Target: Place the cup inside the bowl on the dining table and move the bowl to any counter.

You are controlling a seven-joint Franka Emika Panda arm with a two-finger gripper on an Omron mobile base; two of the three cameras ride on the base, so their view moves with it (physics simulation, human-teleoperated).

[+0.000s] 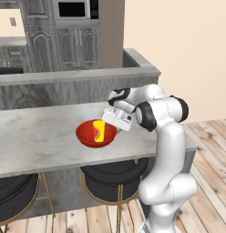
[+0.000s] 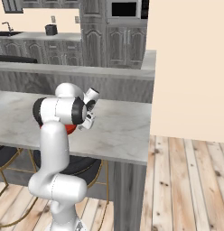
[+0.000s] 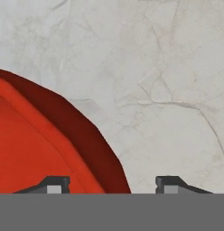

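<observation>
Right now the cup (image 1: 100, 131) stands upright inside the bowl (image 1: 89, 136), its yellow body rising above the red rim with a red patch on the side facing left. That bowl sits on the dining table (image 1: 37, 132), on the marble slab near the front edge, above two dark round stools (image 1: 112, 178) with gold legs.

From the left base camera the gripper (image 1: 115, 122) is at the bowl's right rim, just beside the cup. In the hand view the gripper (image 3: 111, 184) has its two dark fingertips (image 3: 54, 183) standing apart, one over the red of the bowl (image 3: 37, 149) and the other over bare marble (image 3: 168, 90), so the bowl's rim runs up between them; whether the pads touch the rim I cannot tell.

From the right base camera the arm's own elbow covers most of the bowl (image 2: 71, 129), leaving a sliver of red. Behind the table runs the counter (image 1: 74, 75), grey stone over dark cabinets
</observation>
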